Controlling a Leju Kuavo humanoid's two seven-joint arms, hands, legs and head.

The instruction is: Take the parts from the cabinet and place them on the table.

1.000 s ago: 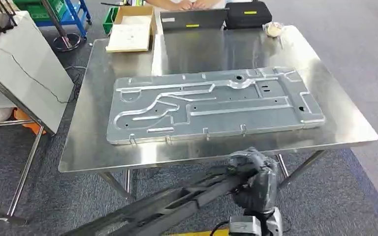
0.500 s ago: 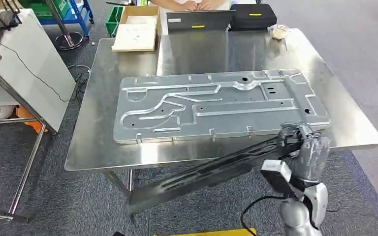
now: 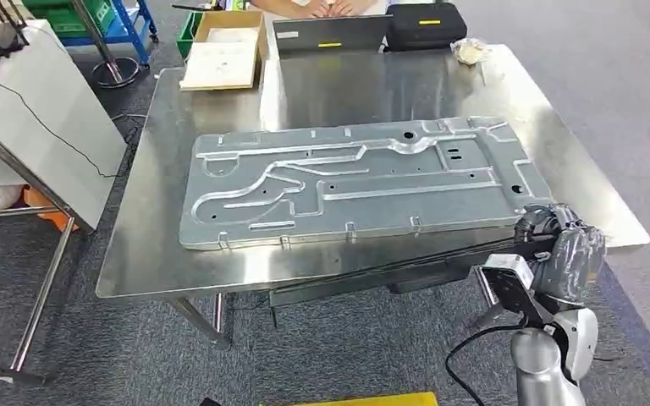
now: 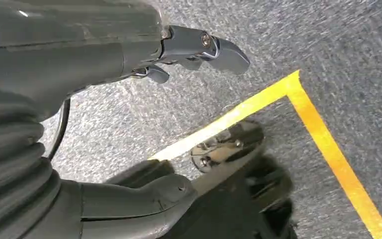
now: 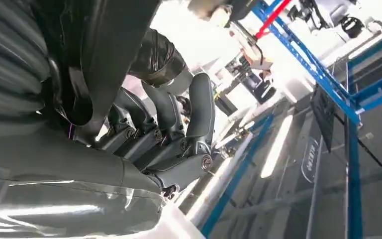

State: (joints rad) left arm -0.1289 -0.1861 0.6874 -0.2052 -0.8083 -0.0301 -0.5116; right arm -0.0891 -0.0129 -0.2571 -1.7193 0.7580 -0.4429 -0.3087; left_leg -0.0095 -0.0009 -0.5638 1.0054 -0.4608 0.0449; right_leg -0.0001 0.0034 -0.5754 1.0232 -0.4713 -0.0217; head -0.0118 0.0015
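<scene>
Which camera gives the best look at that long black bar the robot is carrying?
The head view: the long black bar stretches along the table's near edge from the right hand. The right wrist view shows a dark close-up piece; the left wrist view shows floor.

Left hand point(image 4: 129, 99) with fingers apart (nothing between them) above grey carpet point(image 4: 328, 45) crossed by yellow tape point(image 4: 323, 134)

the right hand point(image 3: 559, 249) has swung rightward, carrying the long dark part point(image 3: 389, 275) up against the table point(image 3: 161, 271) front edge.
</scene>
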